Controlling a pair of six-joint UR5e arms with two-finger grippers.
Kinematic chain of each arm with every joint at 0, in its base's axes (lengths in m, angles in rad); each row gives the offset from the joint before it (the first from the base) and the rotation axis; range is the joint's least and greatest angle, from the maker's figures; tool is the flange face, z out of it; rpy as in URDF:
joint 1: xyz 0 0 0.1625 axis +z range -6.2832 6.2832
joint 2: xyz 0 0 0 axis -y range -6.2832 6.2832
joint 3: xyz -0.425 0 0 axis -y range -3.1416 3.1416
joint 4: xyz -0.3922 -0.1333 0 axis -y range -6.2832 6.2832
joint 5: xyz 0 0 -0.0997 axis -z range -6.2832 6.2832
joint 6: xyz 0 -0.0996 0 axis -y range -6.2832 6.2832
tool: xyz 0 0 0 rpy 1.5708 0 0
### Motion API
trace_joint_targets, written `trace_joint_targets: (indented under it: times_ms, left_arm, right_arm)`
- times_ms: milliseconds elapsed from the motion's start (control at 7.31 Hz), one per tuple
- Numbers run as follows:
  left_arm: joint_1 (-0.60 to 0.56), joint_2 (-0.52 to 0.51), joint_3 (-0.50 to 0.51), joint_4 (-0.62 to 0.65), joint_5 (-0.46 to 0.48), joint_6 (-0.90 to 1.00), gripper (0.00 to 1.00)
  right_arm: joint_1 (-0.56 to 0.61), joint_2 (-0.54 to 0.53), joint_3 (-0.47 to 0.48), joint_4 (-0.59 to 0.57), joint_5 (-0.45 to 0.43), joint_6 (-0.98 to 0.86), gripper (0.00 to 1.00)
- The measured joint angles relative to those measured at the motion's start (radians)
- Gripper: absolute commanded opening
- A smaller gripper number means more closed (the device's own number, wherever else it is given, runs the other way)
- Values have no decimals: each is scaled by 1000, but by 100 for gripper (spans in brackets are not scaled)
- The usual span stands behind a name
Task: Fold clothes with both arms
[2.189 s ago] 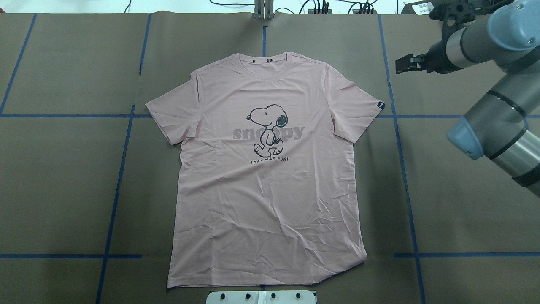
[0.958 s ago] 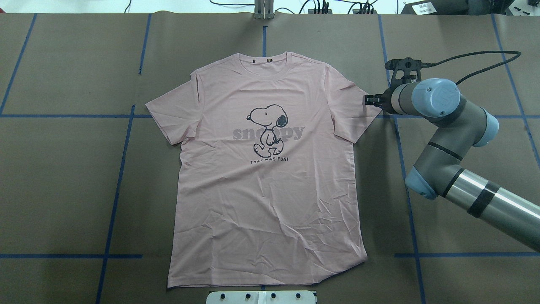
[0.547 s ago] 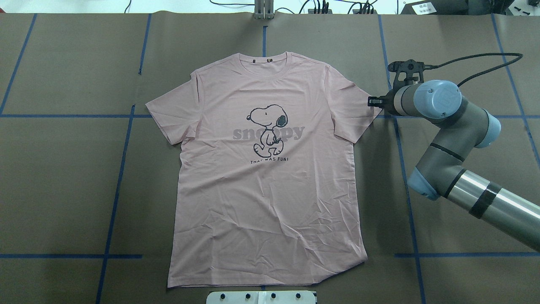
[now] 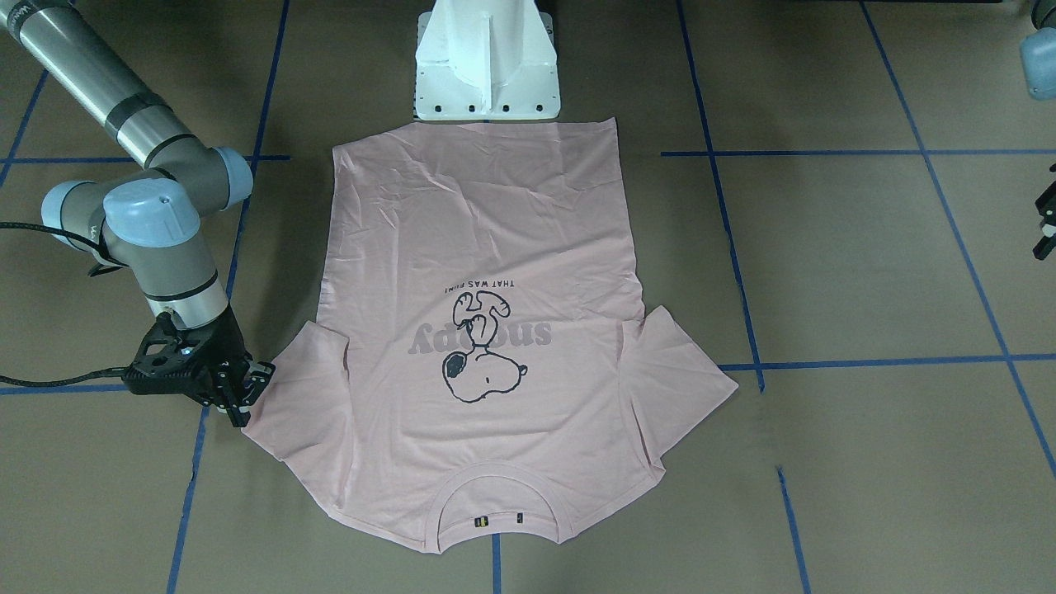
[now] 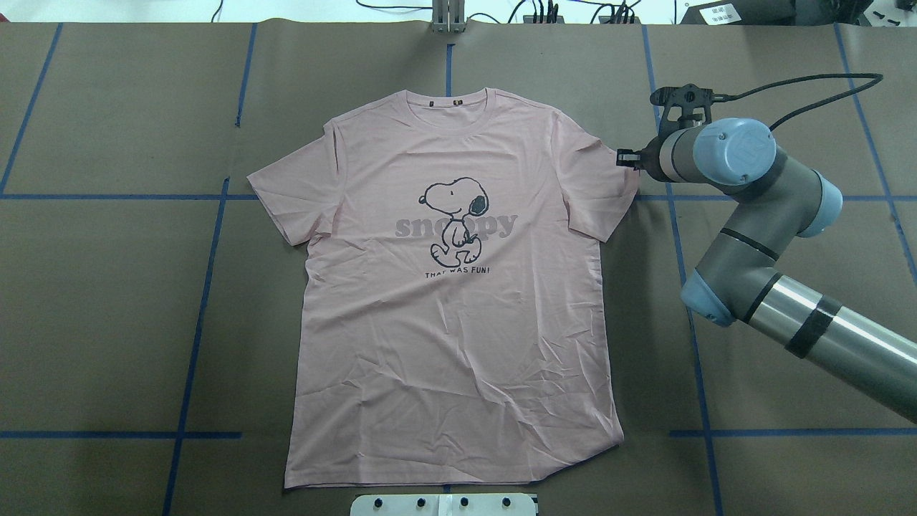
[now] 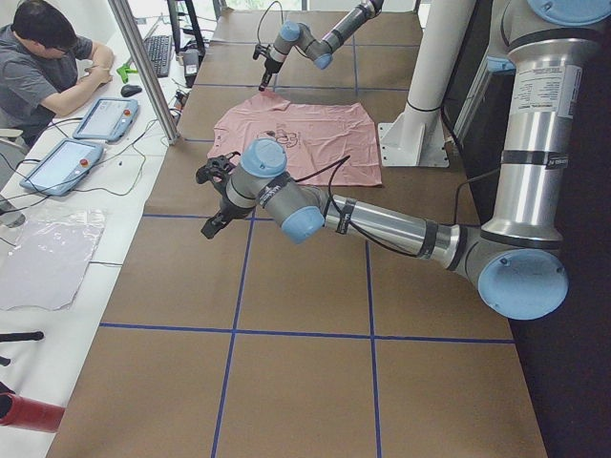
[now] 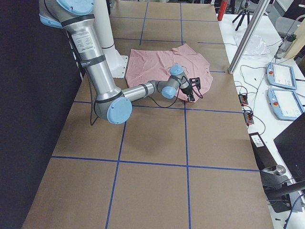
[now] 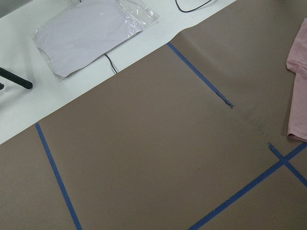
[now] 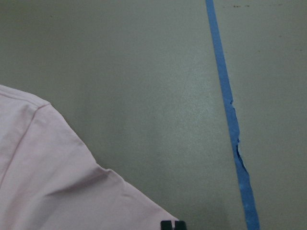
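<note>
The pale pink T-shirt (image 5: 458, 322) lies flat and face up on the brown table, collar at the far side; it also shows in the front view (image 4: 495, 247). My right gripper (image 5: 627, 159) is low at the outer edge of the shirt's right sleeve. In the front view (image 4: 247, 396) its fingers are closed on the sleeve's hem. The right wrist view shows the flat sleeve (image 9: 57, 182) and two black fingertips at the bottom edge. My left gripper (image 6: 218, 196) hovers over bare table away from the shirt; I cannot tell whether it is open or shut.
The white pedestal base (image 4: 487, 62) stands at the shirt's hem. Blue tape lines (image 5: 208, 287) grid the table. A black cable (image 5: 809, 107) trails from the right wrist. An operator (image 6: 43, 57) sits at a side desk with tablets. A plastic bag (image 8: 91, 33) lies off the table.
The right arm swung down from the back right to the right sleeve, then shifted slightly up and left along the sleeve's edge. The shirt has not moved, except for the tip of its right sleeve, which has shifted slightly inward.
</note>
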Motion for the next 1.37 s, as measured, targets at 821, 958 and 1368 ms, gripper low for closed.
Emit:
trace_joint_targets:
  times_ms: [821, 958, 1368]
  left_arm:
    - [0, -2, 4, 1, 0, 0, 100]
    - [0, -2, 4, 1, 0, -3, 100]
    - [45, -28, 33, 2, 3, -54, 100]
  right_arm:
    - [-181, 274, -19, -358, -244, 178, 100]
    - [-190, 295, -40, -363, -257, 177, 100]
    - [-143, 331, -55, -376, -179, 98, 100]
